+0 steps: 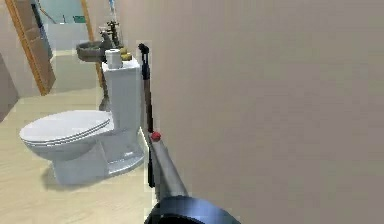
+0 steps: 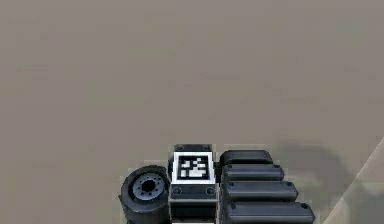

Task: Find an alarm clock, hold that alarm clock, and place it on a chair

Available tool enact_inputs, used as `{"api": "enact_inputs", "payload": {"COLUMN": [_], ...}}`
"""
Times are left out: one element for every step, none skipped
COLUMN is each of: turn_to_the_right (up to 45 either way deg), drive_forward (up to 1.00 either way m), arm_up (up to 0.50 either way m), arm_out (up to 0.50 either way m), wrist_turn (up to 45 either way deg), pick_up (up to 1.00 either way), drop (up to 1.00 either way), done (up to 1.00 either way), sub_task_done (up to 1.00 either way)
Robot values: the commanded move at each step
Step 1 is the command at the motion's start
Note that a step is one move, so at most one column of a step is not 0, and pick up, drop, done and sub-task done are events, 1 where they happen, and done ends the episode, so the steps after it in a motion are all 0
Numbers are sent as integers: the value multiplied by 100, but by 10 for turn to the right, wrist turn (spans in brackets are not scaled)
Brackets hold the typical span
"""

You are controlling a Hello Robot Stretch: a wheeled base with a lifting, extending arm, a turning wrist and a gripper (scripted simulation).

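one white toilet (image 1: 85, 125) by a beige wall (image 1: 280, 90); tool (image 2: 147, 192) state and load cannot be told.

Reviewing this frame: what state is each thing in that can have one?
toilet: lid down.
doorway: open, nothing across it.
thin dark rod: upright beside the toilet's tank.
pale item: standing on the tank; a toilet paper roll.
gripper: low at the arm side view's bottom edge, facing a bare wall; cannot tell whether it holds anything.
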Motion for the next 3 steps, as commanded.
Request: {"api": "enact_inputs", "payload": {"turn_to_the_right": [0,-450,-150], "drive_forward": [5,0,0], "arm_up": [0,0,0], "arm_out": [0,0,0], "wrist_turn": [0,0,0], "pick_up": [0,0,0], "drop": [0,0,0], "done": [0,0,0], "sub_task_done": [0,0,0]}}
